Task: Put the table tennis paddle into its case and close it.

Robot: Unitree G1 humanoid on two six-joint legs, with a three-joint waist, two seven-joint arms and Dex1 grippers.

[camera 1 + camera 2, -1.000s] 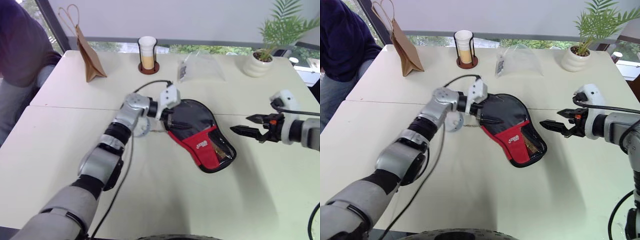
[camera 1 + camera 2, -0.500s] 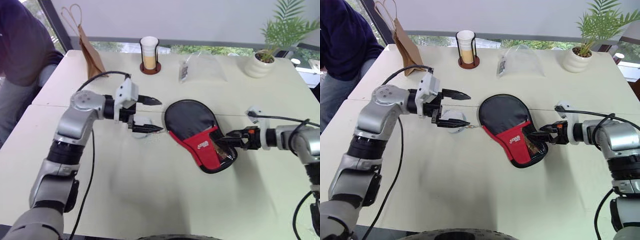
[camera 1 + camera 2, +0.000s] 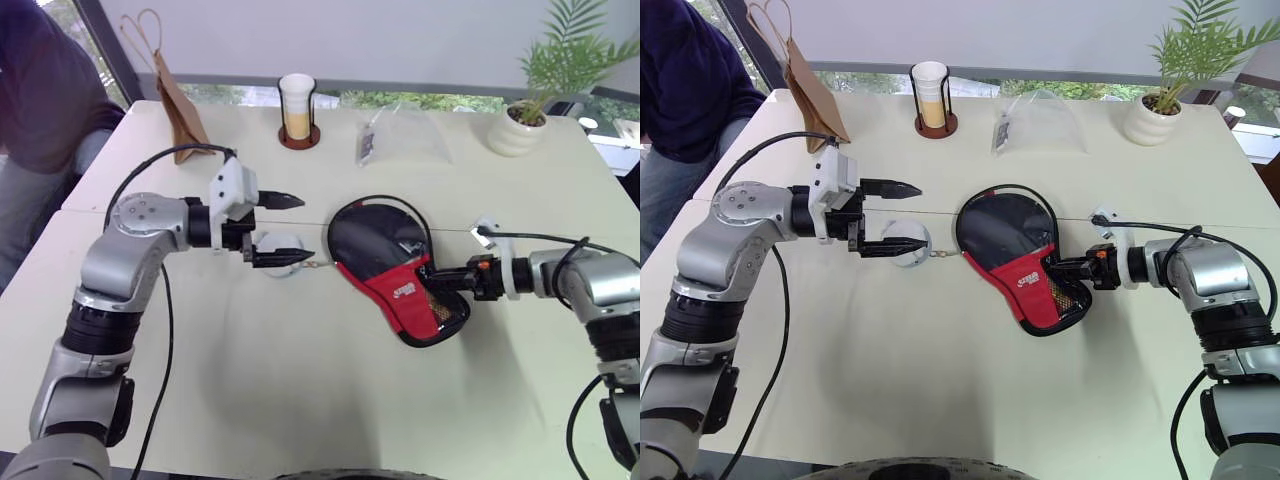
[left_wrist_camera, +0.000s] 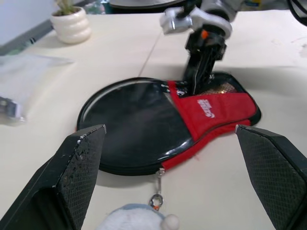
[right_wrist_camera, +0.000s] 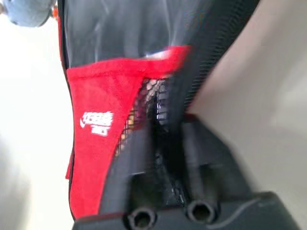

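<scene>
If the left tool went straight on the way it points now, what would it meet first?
Probably the case, at its round black end. The left tool stands open above the table and points at it, with the fuzzy charm just below its line; whether it would brush the charm is unclear.

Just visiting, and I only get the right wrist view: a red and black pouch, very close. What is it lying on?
Observer: A pale table. The case lies flat near the middle.
Operator: Is the other arm doing anything?
Observer: The left jaws stand open, clear of the case, above a fuzzy charm chained to it.
Operator: Anything else around?
Observer: A cup, a paper bag, a clear bag and a potted plant along the far side.
</scene>
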